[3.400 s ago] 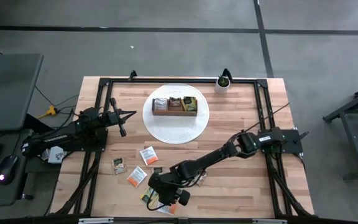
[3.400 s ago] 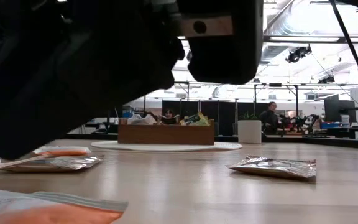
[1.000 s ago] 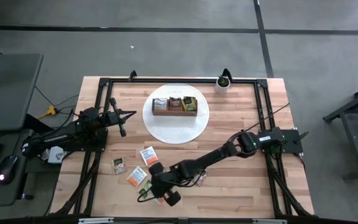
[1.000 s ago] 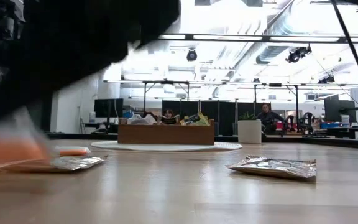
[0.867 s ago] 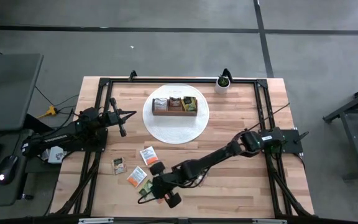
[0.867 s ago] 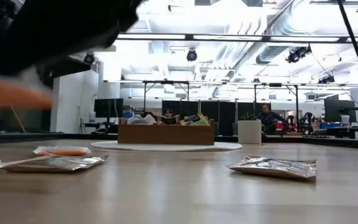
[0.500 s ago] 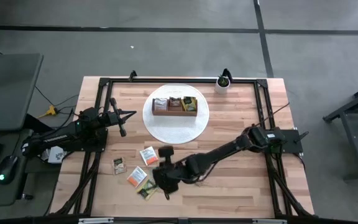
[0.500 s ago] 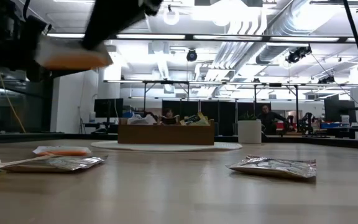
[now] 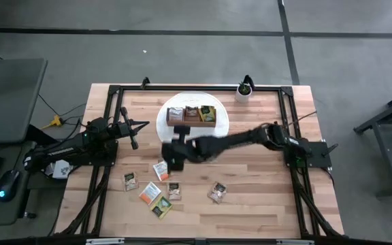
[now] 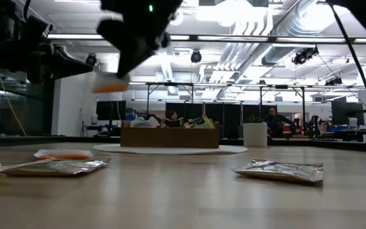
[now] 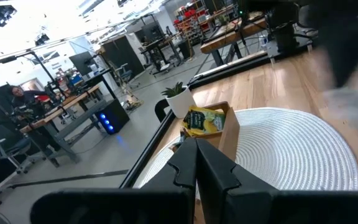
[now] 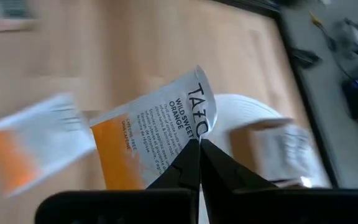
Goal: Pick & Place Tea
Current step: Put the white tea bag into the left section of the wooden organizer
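Right gripper pinched shut on an orange sachet; wooden box sits just up-right in the high view.

— Any lettering you can read?
— Only on the white-orange sachet pinched in the right pincer: "TAZO", then "WILD SWEET ORANGE". The smaller print is unreadable.

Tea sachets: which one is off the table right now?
The white-orange sachet pinched in the right gripper, carried above the table toward the wooden box; the rest lie flat.
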{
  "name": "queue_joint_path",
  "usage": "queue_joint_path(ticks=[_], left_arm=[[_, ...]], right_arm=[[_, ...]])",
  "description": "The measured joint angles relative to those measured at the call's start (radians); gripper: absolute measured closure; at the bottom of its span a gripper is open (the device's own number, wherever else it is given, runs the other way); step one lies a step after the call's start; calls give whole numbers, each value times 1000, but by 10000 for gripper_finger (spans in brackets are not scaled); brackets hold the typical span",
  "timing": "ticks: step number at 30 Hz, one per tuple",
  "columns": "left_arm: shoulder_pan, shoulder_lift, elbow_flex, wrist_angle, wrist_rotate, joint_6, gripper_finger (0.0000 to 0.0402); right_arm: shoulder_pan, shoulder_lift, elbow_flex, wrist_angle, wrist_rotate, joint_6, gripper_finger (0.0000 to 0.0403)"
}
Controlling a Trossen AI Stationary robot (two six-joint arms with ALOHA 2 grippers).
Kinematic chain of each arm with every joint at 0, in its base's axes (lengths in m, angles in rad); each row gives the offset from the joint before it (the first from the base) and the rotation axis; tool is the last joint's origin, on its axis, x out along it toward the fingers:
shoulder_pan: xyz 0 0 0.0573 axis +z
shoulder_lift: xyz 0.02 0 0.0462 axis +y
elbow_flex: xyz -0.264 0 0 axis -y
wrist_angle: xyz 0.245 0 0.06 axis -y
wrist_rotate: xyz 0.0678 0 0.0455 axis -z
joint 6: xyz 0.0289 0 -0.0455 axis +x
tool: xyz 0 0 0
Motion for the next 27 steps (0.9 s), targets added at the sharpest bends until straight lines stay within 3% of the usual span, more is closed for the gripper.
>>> queue_joint_path(ticks=[12, 15, 23, 27], left_arm=[[0, 0, 0, 0, 0, 0, 401], [0, 0, 0, 0, 0, 0, 401], [0, 0, 0, 0, 0, 0, 401], [0, 0, 0, 0, -1, 0, 401]], right_arm=[[-191, 0, 0, -50, 74, 68, 403], [-220, 0, 0, -45, 106, 33, 403], [-267, 31, 0, 66, 74, -146, 403], [-273, 49, -6, 81, 65, -144, 403]])
